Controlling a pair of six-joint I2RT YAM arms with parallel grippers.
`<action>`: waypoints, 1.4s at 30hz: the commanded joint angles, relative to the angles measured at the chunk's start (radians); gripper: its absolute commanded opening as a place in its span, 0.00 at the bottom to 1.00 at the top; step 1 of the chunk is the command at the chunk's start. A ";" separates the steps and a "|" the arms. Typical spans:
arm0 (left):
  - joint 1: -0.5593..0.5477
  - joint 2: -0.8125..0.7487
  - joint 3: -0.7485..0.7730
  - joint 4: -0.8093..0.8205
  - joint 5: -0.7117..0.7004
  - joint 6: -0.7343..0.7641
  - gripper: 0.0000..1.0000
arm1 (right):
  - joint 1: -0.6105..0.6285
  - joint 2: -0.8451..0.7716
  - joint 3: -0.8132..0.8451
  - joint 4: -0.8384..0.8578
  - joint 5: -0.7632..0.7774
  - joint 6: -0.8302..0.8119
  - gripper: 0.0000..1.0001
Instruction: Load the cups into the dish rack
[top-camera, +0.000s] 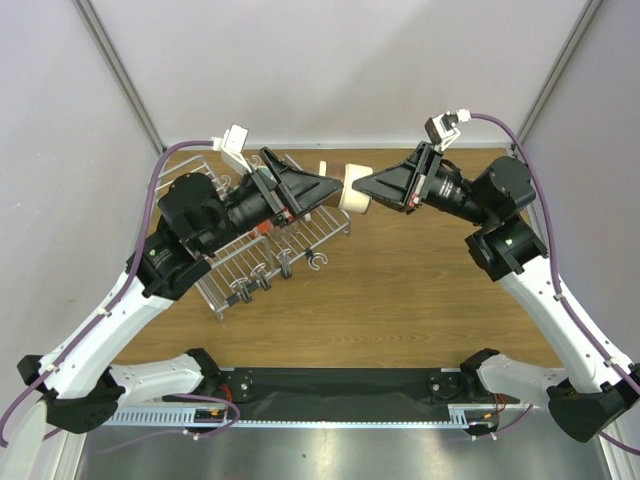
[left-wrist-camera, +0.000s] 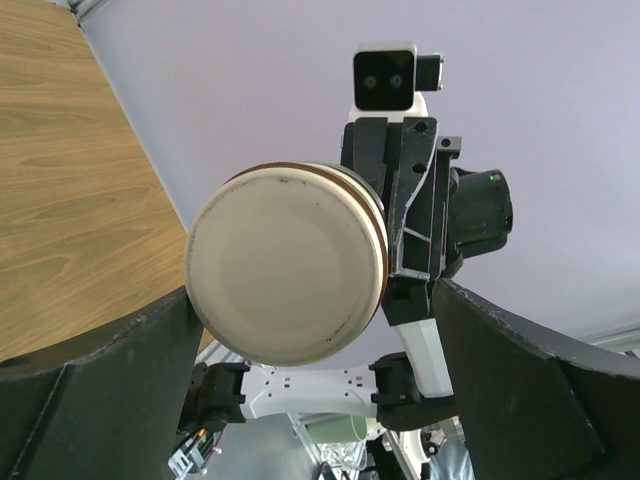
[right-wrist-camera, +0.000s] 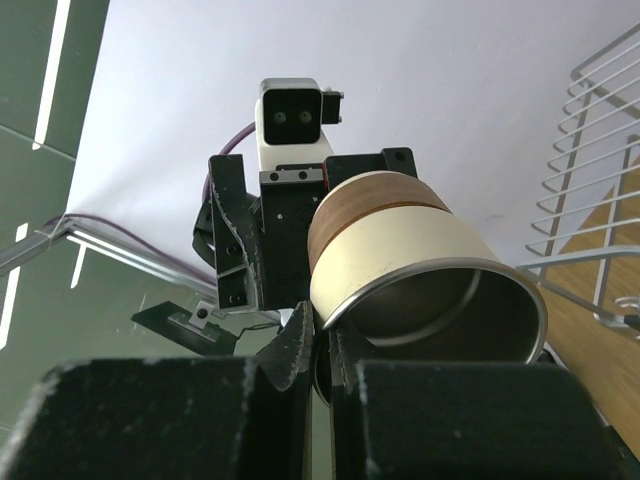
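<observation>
I see my right gripper (top-camera: 360, 188) pinching the cup (top-camera: 350, 201) by its rim, cup lying level, base facing my spread left gripper (top-camera: 330, 190) just beside it.

White arms (top-camera: 95, 335), black joints (top-camera: 190, 215), purple cables (top-camera: 150, 205).

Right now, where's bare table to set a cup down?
Free: the wooden table right of the dish rack, up to the right arm, and the strip between rack and arm bases. Crowded: back left, where the left arm overhangs the rack and the right gripper holds the cup.
</observation>
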 joint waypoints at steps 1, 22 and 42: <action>-0.007 -0.001 0.009 0.062 0.011 -0.019 1.00 | 0.026 -0.024 -0.020 0.143 0.031 0.041 0.00; -0.005 -0.023 0.011 0.051 0.025 -0.001 0.67 | 0.083 -0.053 -0.096 0.157 0.080 0.041 0.00; 0.018 0.266 0.366 -0.569 -0.220 0.380 0.00 | -0.173 -0.189 0.049 -1.046 0.375 -0.407 0.91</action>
